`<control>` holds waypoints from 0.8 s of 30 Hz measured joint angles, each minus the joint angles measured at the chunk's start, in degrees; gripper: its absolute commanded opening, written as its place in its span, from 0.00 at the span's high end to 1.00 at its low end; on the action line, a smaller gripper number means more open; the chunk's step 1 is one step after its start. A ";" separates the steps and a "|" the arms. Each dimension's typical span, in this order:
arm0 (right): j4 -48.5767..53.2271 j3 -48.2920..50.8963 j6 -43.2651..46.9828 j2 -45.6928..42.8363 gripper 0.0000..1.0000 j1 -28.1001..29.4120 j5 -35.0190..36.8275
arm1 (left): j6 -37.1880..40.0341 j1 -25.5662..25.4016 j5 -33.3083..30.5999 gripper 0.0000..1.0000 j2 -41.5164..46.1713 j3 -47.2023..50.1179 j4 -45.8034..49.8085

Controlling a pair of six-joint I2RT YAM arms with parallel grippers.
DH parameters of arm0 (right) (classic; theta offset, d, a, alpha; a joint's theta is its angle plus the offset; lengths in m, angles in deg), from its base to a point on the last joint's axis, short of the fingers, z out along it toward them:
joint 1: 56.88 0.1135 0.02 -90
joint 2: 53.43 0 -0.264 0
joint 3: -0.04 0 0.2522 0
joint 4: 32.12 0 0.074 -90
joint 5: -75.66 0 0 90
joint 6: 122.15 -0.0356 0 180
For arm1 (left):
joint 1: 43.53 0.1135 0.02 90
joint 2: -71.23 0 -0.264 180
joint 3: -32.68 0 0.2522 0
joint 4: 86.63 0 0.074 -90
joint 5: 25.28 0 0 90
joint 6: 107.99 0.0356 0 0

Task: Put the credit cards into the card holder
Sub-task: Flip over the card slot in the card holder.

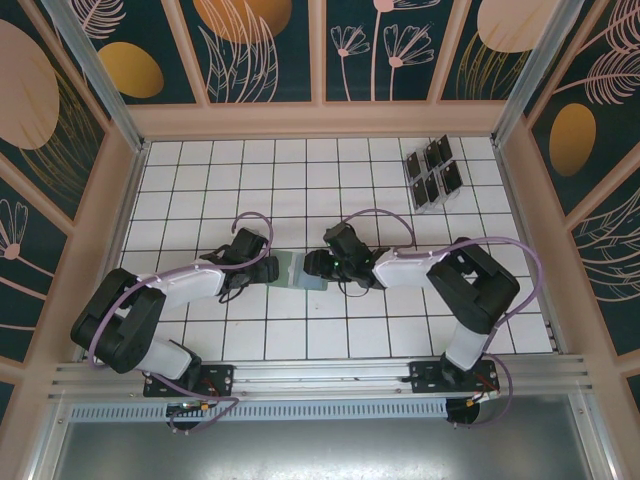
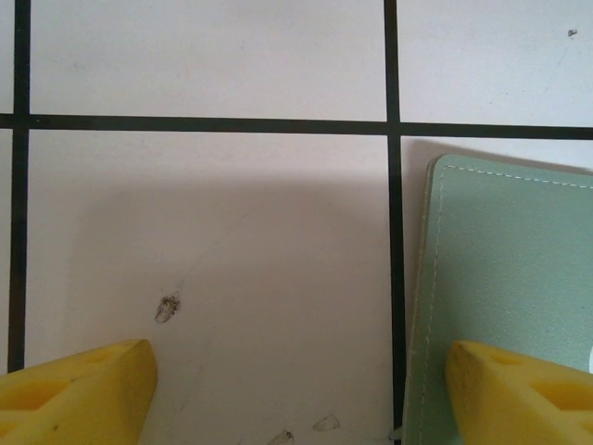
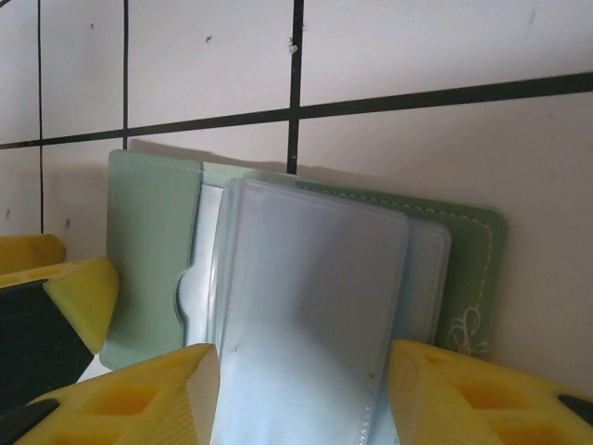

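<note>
wallet (image 1: 290, 270): lies open at bench (image 1: 300, 335) centre | left claw (image 2: 298, 366): at the wallet's 9 o'clock, spread, one finger (image 2: 519, 389) over its green cover | right claw (image 3: 304, 371): at its 3 o'clock, spread, astride a clear sleeve (image 3: 315, 297) | cards (image 1: 432, 172): black, grouped at 1 o'clock, well apart from the wallet

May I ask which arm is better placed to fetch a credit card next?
Right, probably: the credit cards lie far right, on its side, while the left gripper seems to pin the card holder open.
</note>
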 measured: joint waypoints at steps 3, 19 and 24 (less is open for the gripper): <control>-0.70 -1.09 0.00 1.20 0.48 0.02 -0.44 | 0.00 0.00 0.02 0.19 -0.07 0.00 0.00; -6.47 -2.69 -2.80 4.42 0.48 0.09 -6.45 | -1.46 0.00 0.07 0.16 3.15 2.10 -1.62; -7.04 -3.37 -3.72 4.46 0.49 0.17 -7.61 | -3.72 0.00 -2.25 0.15 10.05 2.67 -1.66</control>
